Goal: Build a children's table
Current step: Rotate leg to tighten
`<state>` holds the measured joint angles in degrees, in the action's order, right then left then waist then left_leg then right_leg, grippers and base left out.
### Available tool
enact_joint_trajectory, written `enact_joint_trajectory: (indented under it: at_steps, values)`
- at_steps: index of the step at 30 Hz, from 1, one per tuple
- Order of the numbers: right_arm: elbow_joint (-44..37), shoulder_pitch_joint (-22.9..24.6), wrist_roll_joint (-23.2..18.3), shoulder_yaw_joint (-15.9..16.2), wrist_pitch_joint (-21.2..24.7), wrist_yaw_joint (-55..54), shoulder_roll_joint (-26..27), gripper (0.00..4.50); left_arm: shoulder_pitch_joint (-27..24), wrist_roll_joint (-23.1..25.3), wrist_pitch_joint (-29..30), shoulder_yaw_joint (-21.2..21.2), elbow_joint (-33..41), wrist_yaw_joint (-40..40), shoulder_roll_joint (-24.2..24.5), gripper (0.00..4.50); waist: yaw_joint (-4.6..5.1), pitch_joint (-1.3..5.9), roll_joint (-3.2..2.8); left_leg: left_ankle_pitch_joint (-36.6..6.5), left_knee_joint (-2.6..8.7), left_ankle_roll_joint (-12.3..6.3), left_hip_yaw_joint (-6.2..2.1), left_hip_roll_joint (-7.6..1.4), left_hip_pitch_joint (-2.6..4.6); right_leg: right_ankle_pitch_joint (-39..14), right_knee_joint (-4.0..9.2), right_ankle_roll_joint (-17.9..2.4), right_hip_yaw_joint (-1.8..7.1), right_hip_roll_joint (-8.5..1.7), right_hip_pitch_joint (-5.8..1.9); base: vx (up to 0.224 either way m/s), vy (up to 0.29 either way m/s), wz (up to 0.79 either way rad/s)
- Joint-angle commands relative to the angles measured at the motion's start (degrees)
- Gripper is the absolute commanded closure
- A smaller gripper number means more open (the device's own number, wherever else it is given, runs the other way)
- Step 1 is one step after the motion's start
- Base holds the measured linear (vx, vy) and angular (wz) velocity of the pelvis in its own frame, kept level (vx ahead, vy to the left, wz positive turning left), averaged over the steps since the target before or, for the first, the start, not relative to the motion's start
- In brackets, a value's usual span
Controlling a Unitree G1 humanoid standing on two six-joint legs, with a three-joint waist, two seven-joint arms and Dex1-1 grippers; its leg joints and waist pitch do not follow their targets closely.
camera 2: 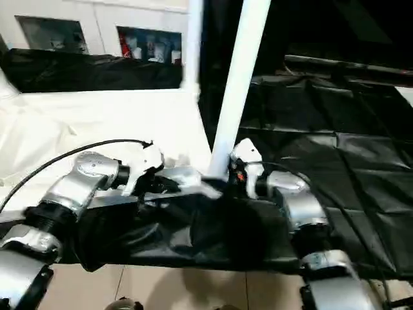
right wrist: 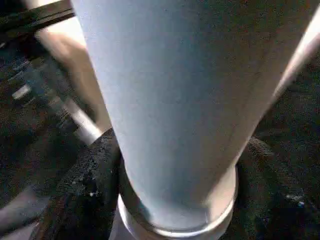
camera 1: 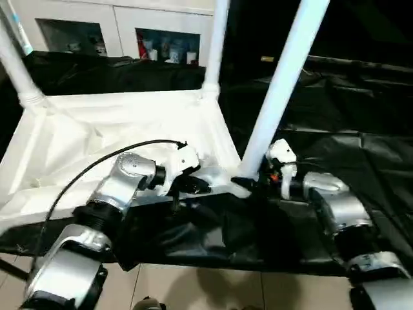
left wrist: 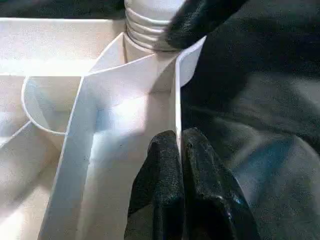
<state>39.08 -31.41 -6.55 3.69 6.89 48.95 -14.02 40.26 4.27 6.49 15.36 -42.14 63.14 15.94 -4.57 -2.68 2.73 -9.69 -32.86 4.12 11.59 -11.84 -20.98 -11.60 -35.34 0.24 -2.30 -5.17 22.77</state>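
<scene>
The upturned table top [camera 1: 122,139] lies on black sheeting [camera 1: 361,161], three legs upright. At its near edge the left gripper [left wrist: 180,150] pinches a thin rim wall. At three o'clock the right gripper [right wrist: 175,200] straddles the near corner leg [camera 1: 284,77], fingers [right wrist: 85,185] spread beside its base.

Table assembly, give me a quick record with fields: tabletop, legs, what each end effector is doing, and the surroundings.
tabletop: white top lies underside up on black sheeting
legs: three tubes stand in corner sockets; the near leg leans
left end effector: fingers shut on the top's rim wall beside the near socket
right end effector: fingers on either side of the near leg's base; grip cannot be told
background: white cabinet with glass doors
</scene>
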Motion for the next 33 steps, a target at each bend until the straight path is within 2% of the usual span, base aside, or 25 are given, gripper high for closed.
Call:
enact_joint_trajectory:
  at_steps: [1,2,5,7,10,11,13,14,15,17,18,19,20,23,25,26,27,29,31,33]
  values:
    - [5.54,0.02,1.04,-1.24,4.8,-12.49,4.71,1.8,1.7,0.74,2.04,-2.55,-4.87,-12.2,-3.85,4.5,0.32,3.07,-0.15,-15.27,3.93,0.41,-0.78,-1.5,1.23,-14.97,4.88,-11.74,1.92,-2.8,-1.71,0.0,0.0,0.0]
    - [5.78,-0.1,1.0,-1.39,4.87,-13.09,4.96,1.8,1.8,0.77,2.11,-2.58,-5.01,-12.52,-4.0,4.5,0.49,3.02,-0.02,-15.75,3.96,0.81,-0.79,-1.43,1.18,-15.71,4.94,-11.47,1.93,-2.83,-1.64,0.0,0.0,0.0]
    - [12.03,-3.72,-0.3,-5.22,6.19,-28.09,11.47,1.81,4.69,1.62,4.44,-3.18,-8.26,-21.53,-8.63,4.5,0.99,3.03,-0.09,-18.06,4.23,1.88,-1.15,-1.37,1.15,-19.49,5.45,-9.9,1.81,-2.98,-1.51,0.0,0.0,0.0]
    - [15.26,-6.02,-1.37,-7.04,5.94,-34.08,14.93,1.81,6.07,2.07,5.7,-3.19,-9.34,-25.88,-11.54,4.5,1.1,2.99,-0.41,-19.09,4.22,2.3,-1.17,-1.32,1.5,-20.22,5.66,-9.72,1.82,-2.95,-1.09,0.0,0.0,0.0]
    - [16.91,-7.57,-0.27,-6.92,5.19,-37.18,16.97,1.81,6.8,3.23,5.99,-2.15,-10.08,-27.6,-13.42,4.5,0.98,2.88,-0.39,-20.93,4.21,1.89,-1.02,-1.28,1.66,-19.72,6.0,-9.25,1.82,-2.78,-0.8,0.0,0.0,0.0]
    - [17.22,-8.01,0.33,-6.74,5.11,-37.96,17.39,1.81,7.09,3.36,6.01,-2.02,-10.44,-28.0,-13.92,4.5,0.94,2.8,-0.63,-21.6,4.31,1.81,-1.07,-1.24,1.64,-20.21,6.16,-8.99,1.78,-2.75,-0.79,0.0,0.0,0.0]
    - [17.91,-9.09,1.32,-6.54,3.64,-38.55,17.86,1.81,7.89,3.39,5.35,-2.36,-11.8,-29.02,-14.66,4.5,1.0,2.84,-0.63,-22.81,4.45,2.02,-1.3,-1.22,1.57,-21.49,6.24,-8.32,1.63,-2.77,-0.95,0.0,0.0,0.0]
    - [18.2,-9.51,1.13,-6.93,2.55,-38.34,17.94,1.46,8.0,3.47,4.73,-2.41,-12.06,-28.92,-14.59,4.5,1.01,2.8,-0.63,-23.34,4.47,2.04,-1.3,-1.2,1.64,-22.12,6.37,-8.13,1.61,-2.77,-0.82,0.0,0.0,0.0]
    - [18.29,-9.69,0.96,-7.15,1.83,-37.54,17.7,1.46,7.85,3.34,4.49,-2.47,-11.91,-28.24,-14.3,4.5,1.04,2.85,-0.67,-23.92,4.51,2.17,-1.42,-1.21,1.59,-22.59,6.4,-7.84,1.61,-2.85,-0.85,0.0,0.0,0.0]
    - [18.86,-10.1,1.24,-7.24,1.13,-36.98,17.31,1.11,7.65,3.06,4.72,-2.63,-11.69,-27.48,-13.89,4.5,1.01,2.89,-0.59,-23.49,4.56,1.96,-1.48,-1.25,1.36,-21.97,6.37,-7.75,1.61,-2.92,-0.96,0.0,0.0,0.0]
    - [18.82,-10.12,1.38,-7.13,0.77,-36.21,16.89,1.09,7.38,3.0,4.19,-2.48,-11.34,-26.64,-13.53,4.5,1.0,2.88,-0.57,-23.07,4.58,1.8,-1.46,-1.25,1.17,-21.21,6.27,-7.98,1.66,-2.92,-1.02,0.0,0.0,0.0]
    - [18.54,-10.0,1.66,-6.62,0.18,-34.72,16.26,1.02,7.05,2.78,4.04,-2.47,-10.92,-25.61,-13.11,4.5,1.11,2.97,-0.39,-22.07,4.66,1.52,-1.56,-1.21,0.76,-20.65,6.08,-7.94,1.6,-2.97,-1.43,0.0,0.0,0.0]
    - [18.48,-9.97,1.72,-6.52,0.06,-34.42,16.14,1.02,6.98,2.74,4.0,-2.46,-10.83,-25.41,-13.03,4.5,1.03,3.0,-0.5,-21.63,4.69,1.44,-1.6,-1.26,0.74,-20.28,6.05,-8.02,1.56,-3.03,-1.47,0.0,0.0,0.0]
    - [15.7,-8.46,2.78,-3.38,-1.56,-25.19,12.74,1.02,5.49,1.62,2.61,-2.33,-9.08,-19.89,-10.96,4.5,0.92,3.15,-0.25,-18.83,4.46,0.4,-1.34,-1.3,0.48,-16.04,5.67,-9.01,1.61,-2.96,-1.78,0.0,0.0,0.0]
    - [12.35,-6.83,2.76,-0.83,-2.36,-16.21,9.48,1.02,4.42,0.77,0.56,-2.17,-8.27,-15.01,-9.01,4.5,0.84,3.27,0.1,-15.9,4.12,-1.61,-1.19,-1.23,-0.02,-12.45,5.24,-9.83,1.61,-2.95,-2.33,0.0,0.0,0.0]
    - [11.19,-6.3,2.7,-0.1,-2.61,-13.7,8.42,1.02,4.13,0.58,0.53,-2.11,-8.0,-13.75,-8.41,4.5,0.86,3.28,0.1,-15.06,4.11,-1.95,-1.14,-1.2,-0.19,-11.72,5.16,-10.01,1.63,-2.99,-2.47,0.0,0.0,0.0]
    - [10.38,-5.92,2.68,0.47,-2.89,-11.69,7.5,1.02,3.89,0.48,0.37,-2.01,-7.77,-12.67,-7.88,4.5,0.81,3.43,0.04,-13.51,3.87,-2.41,-0.99,-1.23,0.06,-9.69,4.97,-10.78,1.66,-2.94,-2.33,0.0,0.0,0.0]
    - [7.43,-4.66,2.86,1.98,-4.32,-4.05,3.6,1.02,2.77,-0.59,-0.62,-1.36,-6.27,-6.65,-5.72,4.5,0.83,3.68,0.05,-10.5,3.51,-3.34,-0.8,-1.21,0.05,-4.99,4.37,-12.71,1.65,-2.8,-2.6,0.0,0.0,0.0]
    - [5.51,-3.96,2.63,2.61,-5.06,1.79,0.39,1.02,1.81,-1.29,-1.17,-0.6,-4.74,-1.63,-3.79,4.5,0.68,3.62,0.47,-8.28,3.2,-5.33,-0.54,-1.22,0.02,-0.27,3.9,-14.45,1.68,-2.74,-2.7,0.0,0.0,0.0]
    - [4.8,-3.71,2.42,2.86,-5.18,4.37,-1.31,1.02,1.33,-1.32,-1.33,-0.05,-3.93,0.63,-2.63,4.5,0.54,3.58,0.43,-7.98,3.18,-6.07,-0.57,-1.32,0.16,-0.54,3.8,-15.12,1.58,-2.73,-2.67,0.0,0.0,0.0]
